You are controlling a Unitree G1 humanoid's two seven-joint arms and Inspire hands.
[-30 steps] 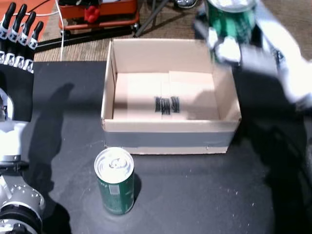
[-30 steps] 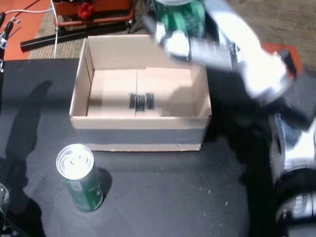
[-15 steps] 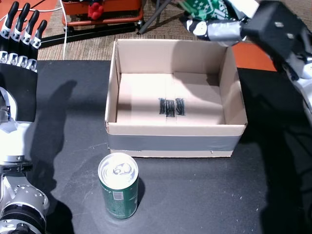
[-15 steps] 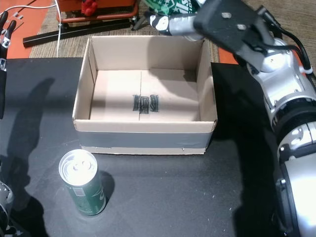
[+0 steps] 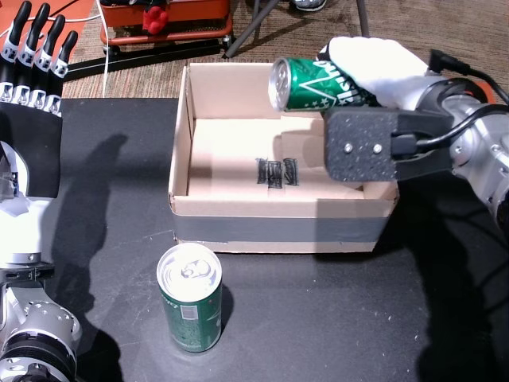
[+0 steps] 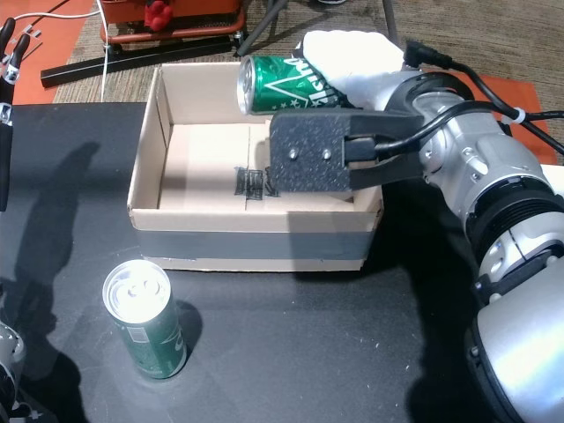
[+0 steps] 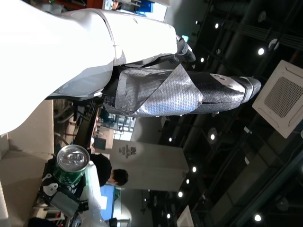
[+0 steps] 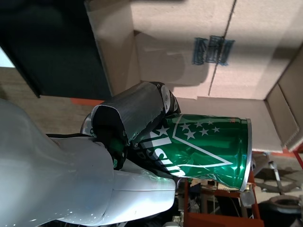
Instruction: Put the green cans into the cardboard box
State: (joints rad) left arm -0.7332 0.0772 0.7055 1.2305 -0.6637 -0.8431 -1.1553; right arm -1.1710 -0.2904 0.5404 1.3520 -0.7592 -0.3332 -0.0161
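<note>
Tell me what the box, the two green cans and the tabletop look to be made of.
Open tan box: cardboard, matte, with grey tape along the front. Green can held sideways in the right hand and upright green can: likely aluminium, glossy print, shiny silver top. Black tabletop: dull, faintly speckled, maybe a mat or rubber; unclear.

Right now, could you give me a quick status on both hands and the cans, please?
Right hand shut on green can, tipped sideways over cardboard box. Left hand open, idle. Second can upright before the box. Nothing in the way.
</note>
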